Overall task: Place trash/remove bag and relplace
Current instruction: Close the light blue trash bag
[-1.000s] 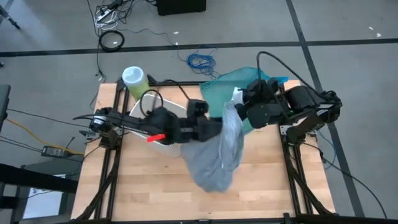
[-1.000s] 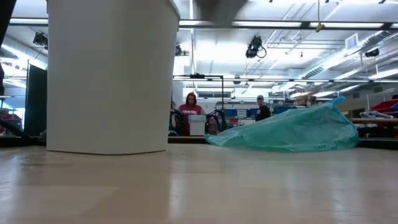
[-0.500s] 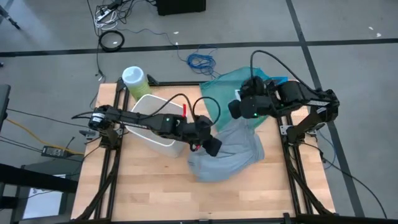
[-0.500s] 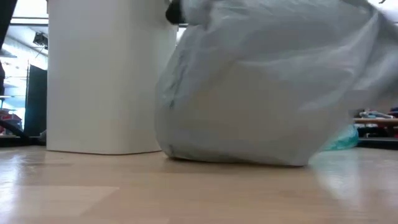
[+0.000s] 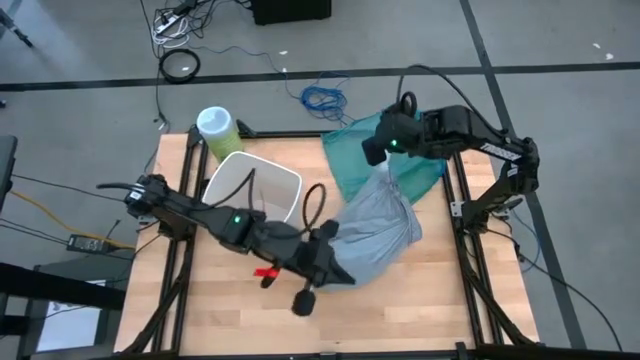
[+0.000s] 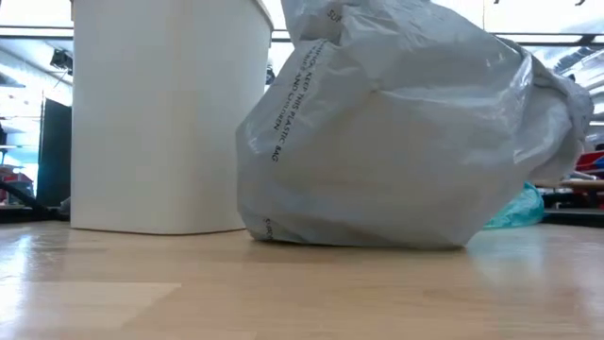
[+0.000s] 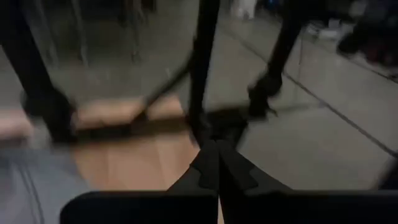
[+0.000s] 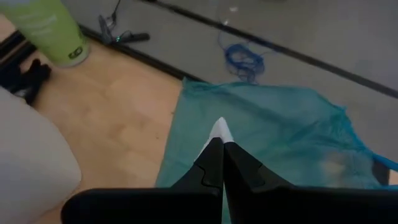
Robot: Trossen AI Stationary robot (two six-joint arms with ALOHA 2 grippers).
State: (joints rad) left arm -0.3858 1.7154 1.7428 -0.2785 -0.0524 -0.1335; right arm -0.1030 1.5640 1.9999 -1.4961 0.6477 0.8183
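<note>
pale grey bag [image 5: 378, 228], teal bag [image 8: 273, 130], white bin [image 6: 170, 113]

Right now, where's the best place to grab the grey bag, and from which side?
Take the bag by its bunched-up neck, from above. Its body sits fat and slack on the table, but the top narrows into a thin bunch. The right gripper is shut on that spot.

The bag [image 5: 375, 232], pale grey, crinkly and bulging full, sits slumped on the table beside the white bin [image 5: 255, 190].
</note>
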